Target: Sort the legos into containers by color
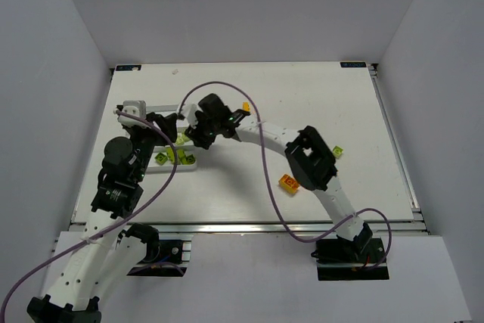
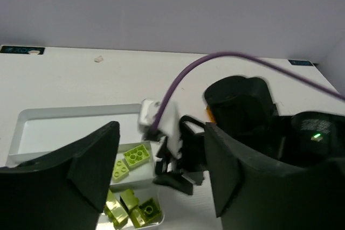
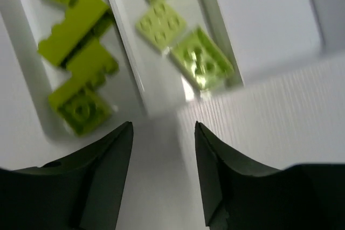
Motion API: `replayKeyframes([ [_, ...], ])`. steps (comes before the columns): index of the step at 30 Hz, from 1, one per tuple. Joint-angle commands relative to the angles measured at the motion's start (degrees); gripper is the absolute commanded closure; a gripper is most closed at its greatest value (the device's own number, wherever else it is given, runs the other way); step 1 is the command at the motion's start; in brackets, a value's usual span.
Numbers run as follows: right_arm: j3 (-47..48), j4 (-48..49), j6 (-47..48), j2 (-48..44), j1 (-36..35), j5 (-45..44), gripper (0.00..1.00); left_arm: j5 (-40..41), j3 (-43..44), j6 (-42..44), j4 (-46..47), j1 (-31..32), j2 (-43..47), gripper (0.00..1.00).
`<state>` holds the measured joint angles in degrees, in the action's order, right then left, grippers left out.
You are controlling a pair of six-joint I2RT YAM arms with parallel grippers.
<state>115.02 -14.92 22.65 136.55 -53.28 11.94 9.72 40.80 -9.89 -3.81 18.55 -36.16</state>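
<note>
My right fingers are about half open with nothing between them, hanging just above the tray. There, lime green legos lie in two neighbouring compartments, one on either side of a thin divider. The left fingers are parted and empty too, held level, high above the tray. The top view shows both wrists crowded together there. I read this as the point to go for a loose brick. An orange brick sits on the bench beside the right arm's elbow, and a green brick lies further right. A second orange brick is just past the right forearm. To do it well, I'd raise the right wrist straight up first so the fingertips clear the tray walls and the left arm, then swing out. Over the chosen brick I'd square the fingers to its flat sides and come down centred, since so small a piece will likely skid or twist if nudged off-centre.
</note>
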Motion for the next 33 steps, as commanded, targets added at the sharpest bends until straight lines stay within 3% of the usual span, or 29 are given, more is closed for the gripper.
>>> replayKeyframes([
  [1,-9.52,4.62,-8.75,-17.84,6.32,2.73,0.46,-6.71,-0.45,0.93,2.23,-0.18,-0.66,0.28],
  [2,-13.56,5.85,-10.07,-21.38,8.69,4.04,0.52,-9.60,-0.45,0.93,2.41,-0.18,-1.01,0.32],
  [4,-25.25,10.16,-13.32,-31.02,13.43,4.92,0.65,-13.83,-0.19,0.93,2.85,-0.18,-2.67,0.51],
  [5,-28.59,10.95,-14.03,-34.13,14.59,5.28,0.79,-17.24,-0.10,0.84,3.02,-0.18,-3.29,0.58],
  [7,-35.44,8.87,-15.18,-40.79,17.22,3.01,0.95,-20.68,0.25,0.49,3.37,-0.18,-6.01,0.76],
  [8,-36.96,6.76,-14.84,-42.67,18.89,0.30,1.00,-24.18,0.42,0.40,3.37,-0.18,-7.16,0.79],
  [10,-39.51,-0.50,-13.61,-47.22,21.88,-0.60,1.00,-27.80,1.47,-0.04,3.37,-0.18,-9.53,0.80],
  [13,-45.22,-8.43,-8.25,-52.50,29.18,1.41,1.00,-32.65,3.32,-0.31,2.50,-0.18,-13.66,0.68],
  [14,-47.59,-9.77,-4.85,-53.66,33.37,0.81,0.76,-32.92,3.59,-0.31,1.80,-0.18,-14.72,0.48],
  [15,-48.57,-11.17,-2.90,-55.24,34.80,0.02,0.57,-32.92,3.94,-0.22,1.53,-0.18,-15.16,0.38],
  [16,-49.27,-12.93,-1.57,-56.12,35.86,-3.21,0.19,-32.66,4.03,-0.13,1.18,-0.18,-15.43,0.31],
  [17,-50.59,-13.47,1.31,-56.57,39.79,-4.29,0.11,-32.22,4.03,-0.04,1.00,-0.18,-15.34,0.22],
  [21,-51.39,-14.87,4.68,-55.27,46.67,-9.21,0.11,-30.46,3.85,0.31,0.56,0.35,-14.64,0.17],
  [25,-48.75,-20.14,2.05,-49.81,51.51,-10.02,0.20,-29.49,3.76,0.57,0.39,0.35,-14.37,0.17],
  [33,-50.51,-17.86,4.15,-43.41,54.76,-9.93,0.19,-29.32,3.76,0.84,0.30,0.88,-14.29,0.16],
])
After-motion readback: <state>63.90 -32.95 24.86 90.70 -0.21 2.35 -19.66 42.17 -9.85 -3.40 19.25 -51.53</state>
